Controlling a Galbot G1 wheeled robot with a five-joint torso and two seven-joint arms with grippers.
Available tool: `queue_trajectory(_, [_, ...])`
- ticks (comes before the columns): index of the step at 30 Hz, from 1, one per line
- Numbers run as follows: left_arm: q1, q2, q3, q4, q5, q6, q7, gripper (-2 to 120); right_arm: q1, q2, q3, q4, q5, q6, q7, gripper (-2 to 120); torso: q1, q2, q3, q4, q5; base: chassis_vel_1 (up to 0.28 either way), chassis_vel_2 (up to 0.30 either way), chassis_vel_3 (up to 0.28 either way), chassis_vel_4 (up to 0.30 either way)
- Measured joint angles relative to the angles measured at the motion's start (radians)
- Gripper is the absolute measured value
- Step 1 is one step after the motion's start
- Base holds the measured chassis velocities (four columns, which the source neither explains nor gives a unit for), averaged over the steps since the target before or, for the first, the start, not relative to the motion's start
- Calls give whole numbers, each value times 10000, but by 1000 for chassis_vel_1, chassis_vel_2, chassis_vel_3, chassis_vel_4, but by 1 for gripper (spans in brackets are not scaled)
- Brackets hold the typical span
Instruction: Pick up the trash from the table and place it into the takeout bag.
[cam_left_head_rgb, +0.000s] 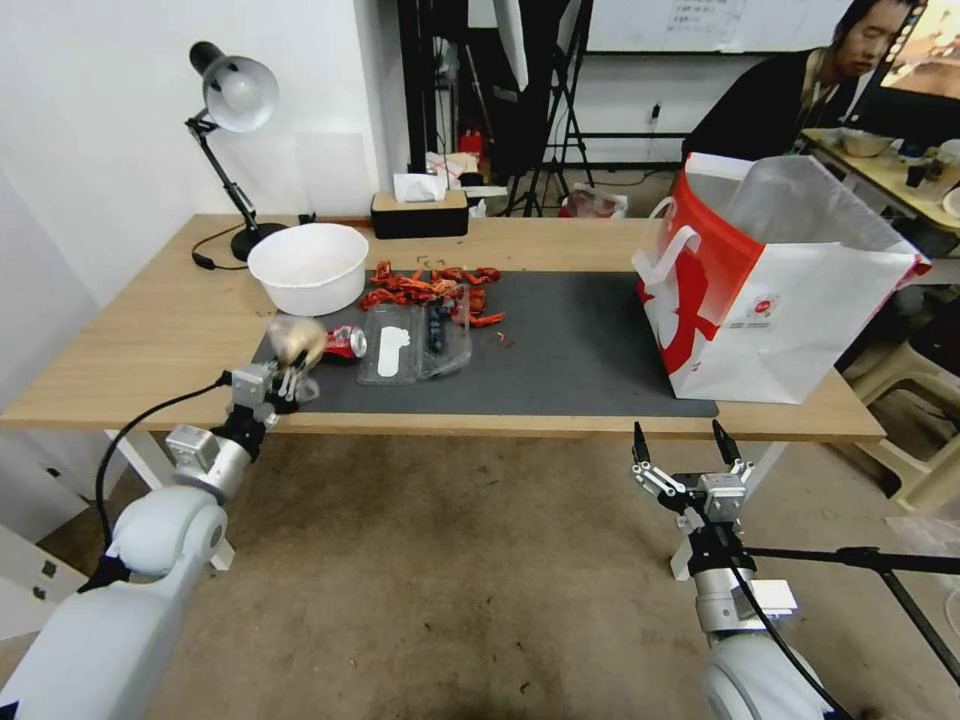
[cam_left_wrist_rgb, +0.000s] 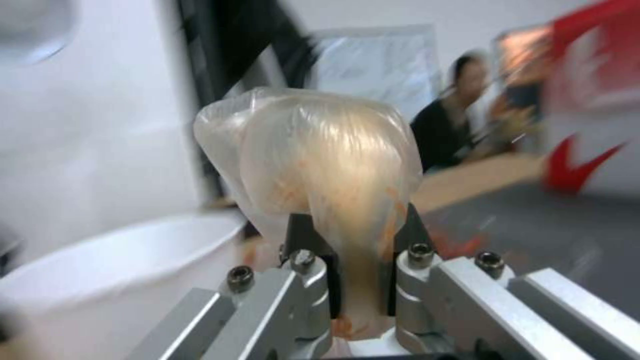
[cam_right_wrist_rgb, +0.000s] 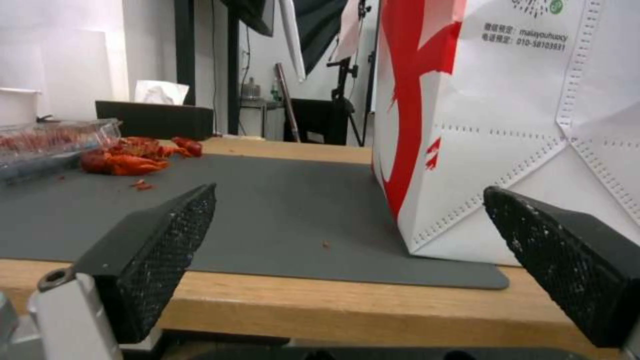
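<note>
My left gripper (cam_left_head_rgb: 292, 372) is shut on a plastic-wrapped tan ball (cam_left_head_rgb: 294, 340), lifted over the table's (cam_left_head_rgb: 150, 330) front left. In the left wrist view the ball (cam_left_wrist_rgb: 320, 165) bulges above the two fingers (cam_left_wrist_rgb: 301, 235) that pinch its wrap. A crushed red can (cam_left_head_rgb: 345, 342) lies on the dark mat (cam_left_head_rgb: 580, 340) just right of the ball. Red food leftovers (cam_left_head_rgb: 430, 286) are strewn behind a clear plastic tray (cam_left_head_rgb: 415, 342). The takeout bag (cam_left_head_rgb: 780, 280) stands open at the mat's right end. My right gripper (cam_left_head_rgb: 682, 443) hangs open below the table's front edge, near the bag (cam_right_wrist_rgb: 520, 125).
A white bowl (cam_left_head_rgb: 308, 266) stands at the back left beside a desk lamp (cam_left_head_rgb: 232, 110). A black tissue box (cam_left_head_rgb: 420, 214) sits at the table's far edge. A black tripod leg (cam_left_head_rgb: 880, 562) runs along the floor at the right.
</note>
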Motion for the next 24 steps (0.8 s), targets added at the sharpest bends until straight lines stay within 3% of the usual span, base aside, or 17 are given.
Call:
queue_trajectory(1, [-246,95,243,19,-329,-165,346,6,4,3,0,-18,-3,12,-5,99,-1,0,0,1,0,0,0,0,0])
queue_trajectory(6, [-1437,578,1391,91,-1354,-279,948,6,55,21,-7,-45,-8,28,-17,100,0,0,0,0,-2,0,0,0,0])
queue_trajectory(8, [-1717,696,1651,138,-1508,-279,976,6,64,23,-7,-52,-8,28,-18,100,0,0,0,2,-1,0,0,0,0])
queue_trajectory(9, [-2294,925,2218,265,-1754,-273,1033,6,75,19,-8,-71,-12,28,-20,100,0,0,0,2,1,0,0,0,0])
queue_trajectory(12, [-2975,1126,2868,468,-1985,-225,1088,6,77,9,-8,-96,-19,28,-23,100,0,-1,0,1,-1,0,0,0,0])
queue_trajectory(13, [-3663,1275,3569,653,-2278,-155,1108,6,90,5,-9,-122,-29,28,-26,100,0,0,0,2,1,0,0,0,0])
queue_trajectory(15, [-3917,1321,3857,724,-2390,-126,1108,6,110,1,-11,-136,-32,28,-27,100,0,0,0,1,2,0,0,0,0])
queue_trajectory(17, [-5089,1484,5084,1070,-2674,-68,1183,6,208,-21,-24,-195,-64,24,-29,100,0,0,2,-1,-1,0,0,0,0])
queue_trajectory(18, [-5089,1484,5084,1070,-2674,-68,1183,6,208,-21,-24,-195,-64,24,-29,100,0,0,2,-1,-1,0,0,0,0])
queue_trajectory(21, [-6501,1434,6283,1640,-2909,-27,1193,5,327,-58,-64,-235,-102,-4,-34,100,2,0,2,3,-2,0,0,0,0])
queue_trajectory(24, [-7307,1251,6875,1918,-3102,23,1186,5,369,-60,-89,-250,-123,-16,-36,100,1,-1,0,3,2,0,0,0,0])
